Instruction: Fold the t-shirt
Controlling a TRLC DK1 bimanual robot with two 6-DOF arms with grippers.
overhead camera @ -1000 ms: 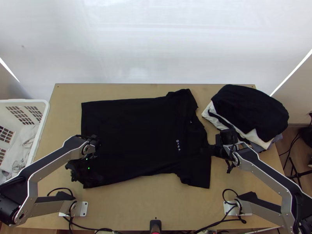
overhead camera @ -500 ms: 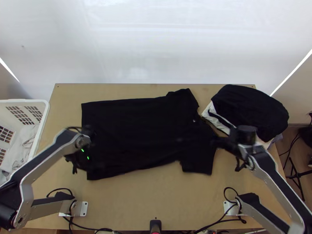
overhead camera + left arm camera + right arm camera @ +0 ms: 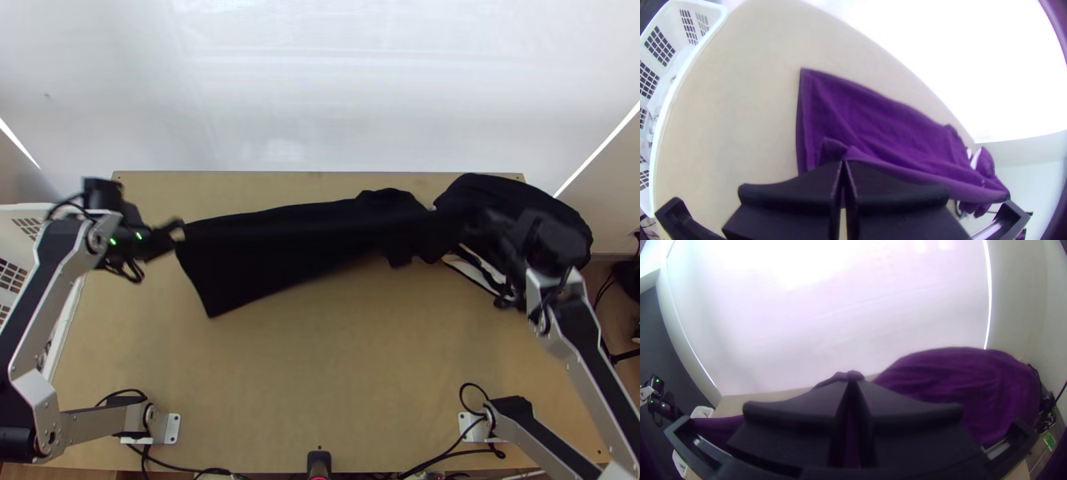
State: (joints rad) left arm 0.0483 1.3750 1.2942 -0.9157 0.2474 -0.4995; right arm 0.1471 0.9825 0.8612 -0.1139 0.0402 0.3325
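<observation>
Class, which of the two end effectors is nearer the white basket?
The left end effector, gripping the black T-shirt near its hem, towards the basket; the right end effector grips it across the table, by the clothes pile.

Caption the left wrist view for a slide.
The left tool pinches a raised part of the t-shirt over the wooden table, white basket alongside.
</observation>
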